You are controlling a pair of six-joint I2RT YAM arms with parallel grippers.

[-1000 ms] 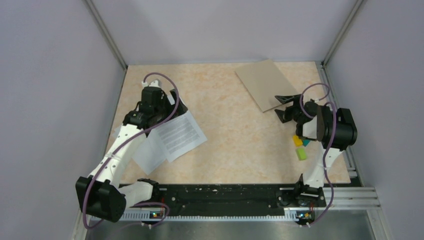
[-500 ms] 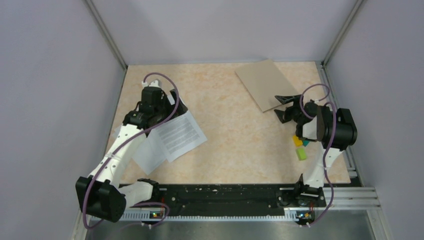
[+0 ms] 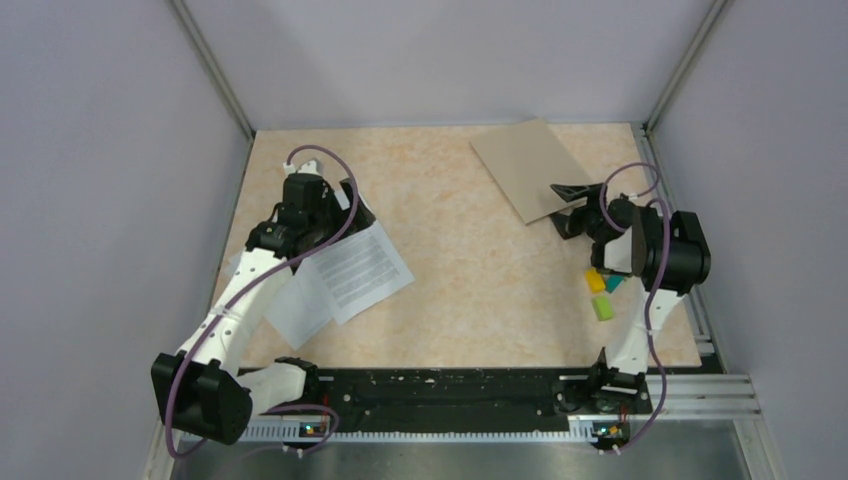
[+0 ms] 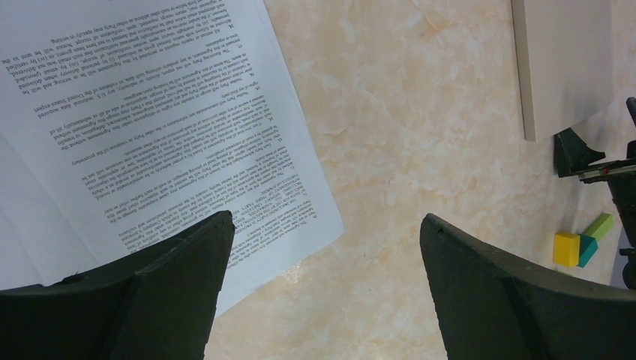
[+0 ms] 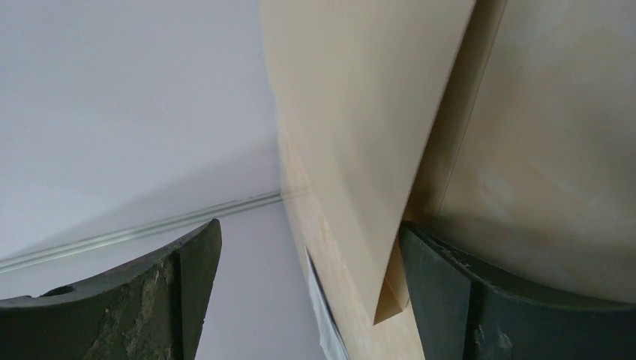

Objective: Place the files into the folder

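The files (image 3: 350,270) are white sheets, the top one printed with text, lying overlapped at the table's left. They also show in the left wrist view (image 4: 150,112). My left gripper (image 3: 338,212) (image 4: 326,225) is open above their far edge, its left finger over a sheet's corner. The folder (image 3: 525,165) lies flat and closed at the back right. My right gripper (image 3: 567,207) (image 5: 307,247) is open, turned on its side at the folder's near right corner. The folder's edge (image 5: 360,135) sits between the jaws, close to the right finger (image 5: 487,300).
Small yellow (image 3: 595,281), teal (image 3: 612,285) and green (image 3: 602,307) blocks lie near the right arm, in front of the folder. They also show in the left wrist view (image 4: 566,247). Grey walls close the table on three sides. A metal rail (image 3: 700,320) runs along the right edge.
My right gripper has shifted slightly back toward the folder's corner, and its jaws straddle the edge more closely. The left arm and the sheets have not moved.
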